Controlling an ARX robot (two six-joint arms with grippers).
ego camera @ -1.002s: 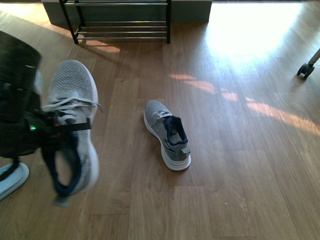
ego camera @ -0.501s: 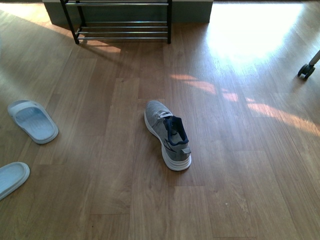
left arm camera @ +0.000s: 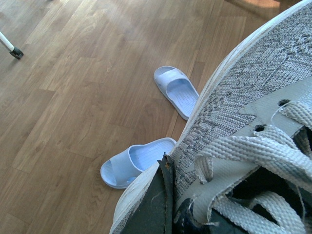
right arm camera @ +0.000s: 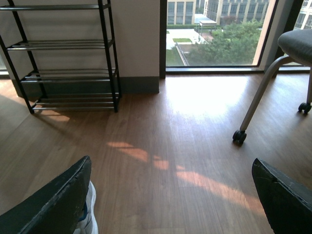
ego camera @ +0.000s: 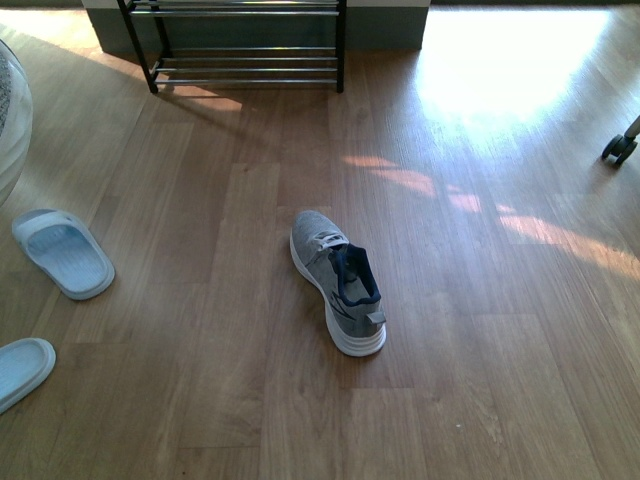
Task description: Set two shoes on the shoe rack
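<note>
Shoe rack (ego camera: 245,50): we are seeing it at the far end of the floor, against the wall, left of centre in the front view. The chrome tiers that show are carrying no shoes, so neither sneaker is placed yet.
Held sneaker (left arm camera: 243,112): we are carrying it clear of the floor on our left side. A second ago it and the left arm were filling the left of the front view, and half a second ago both were out of it. Now only a curved sliver (ego camera: 12,120) is showing at that edge. The rack is also sitting slightly lower in the picture, so we are judging the carry toward it to be under way.
Held sneaker's axis: its length is running away from the jaws, laces facing the left wrist camera. We cannot tell where the toe is pointing relative to the rack.
Floor sneaker (ego camera: 338,282): it is resting on its sole mid-floor, well apart from the rack. Its long axis is running diagonally, toe pointing away from us and slightly left, toward the rack, heel nearer us.
Slides (ego camera: 62,252): both are lying on the floor to our left, untouched.
Left gripper (left arm camera: 180,214): it is clamping the held sneaker beside the laces.
Right gripper (right arm camera: 170,185): its jaws are standing wide apart, gripping nothing.
</note>
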